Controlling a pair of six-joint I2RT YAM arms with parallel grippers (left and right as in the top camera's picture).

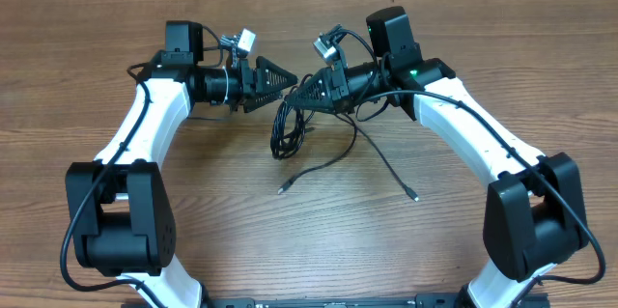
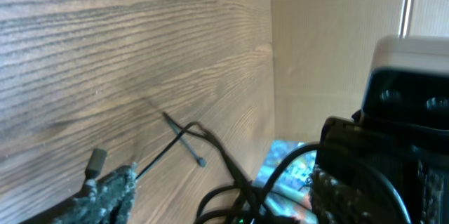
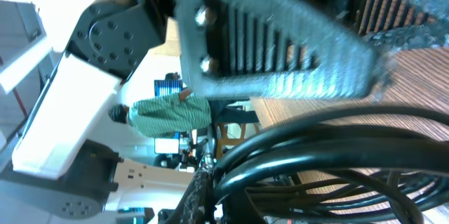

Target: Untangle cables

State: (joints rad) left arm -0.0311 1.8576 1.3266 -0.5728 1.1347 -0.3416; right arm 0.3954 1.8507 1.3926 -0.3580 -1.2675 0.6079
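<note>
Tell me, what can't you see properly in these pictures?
1. Overhead: whether the right gripper pinches the cables; its own body covers that spot.
2. Right wrist: the cables are a close blur, cut off at the edges.
3. Overhead: the plug ends are too small to tell apart.

Left gripper (image 2: 224,185): fingers (image 2: 112,192) wide apart, nothing pinched at the tips. Thin black cables (image 2: 184,138) cross on the wood table (image 2: 105,55), with two plug tips (image 2: 201,161) lying flat. The strands run down between the fingers (lower run blurred). Right arm (image 2: 410,112), black and white, fills the right edge.
</note>
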